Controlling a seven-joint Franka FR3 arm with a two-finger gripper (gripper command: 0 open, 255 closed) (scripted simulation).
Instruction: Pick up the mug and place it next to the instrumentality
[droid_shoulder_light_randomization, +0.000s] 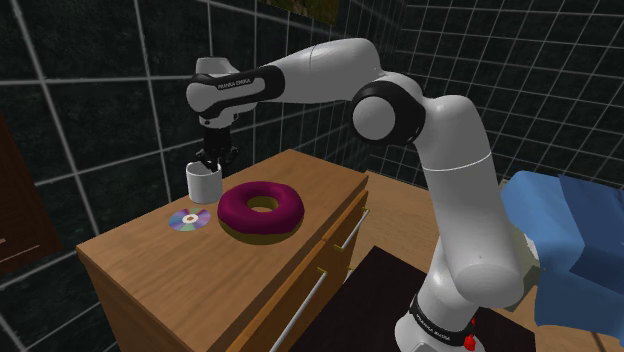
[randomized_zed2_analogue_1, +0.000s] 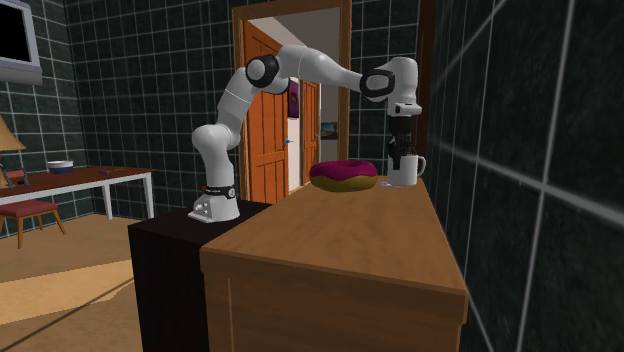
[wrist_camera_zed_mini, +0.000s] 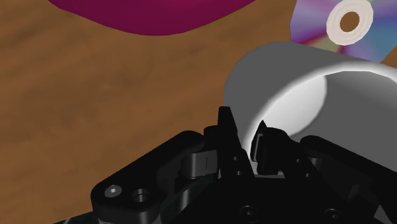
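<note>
1. Directly beneath the gripper (droid_shoulder_light_randomization: 213, 160), the white mug (droid_shoulder_light_randomization: 203, 183) is seen upright on the wooden cabinet top (droid_shoulder_light_randomization: 170, 275). Its base appears to rest on the wood, though a slight lift cannot be ruled out.
2. The fingers are drawn narrow and are closed on the mug's wall. In the wrist view one finger (wrist_camera_zed_mini: 224, 121) is seen outside the rim and the other inside the cup, with the wall pinched between them.
3. The rim is judged to be taken from above because the open mouth lets one finger in. Only the thin wall then has to be spanned, not the whole body.
4. The gripper is pointed straight down, so the mug should hang level once it is raised.
5. Just past the mug from the gripper, a shiny disc (droid_shoulder_light_randomization: 189, 218) lies flat on the wood. On the gripper's other side a purple ring doughnut (droid_shoulder_light_randomization: 261, 208) sits close to the mug but apart from it.
6. The disc is taken as the likeliest "instrumentality". As the mug is already near it, only a short lift and set-down is judged to be needed.
7. Care would be called for so that the mug is put beside the disc, not on it, and the doughnut is not brushed.
</note>
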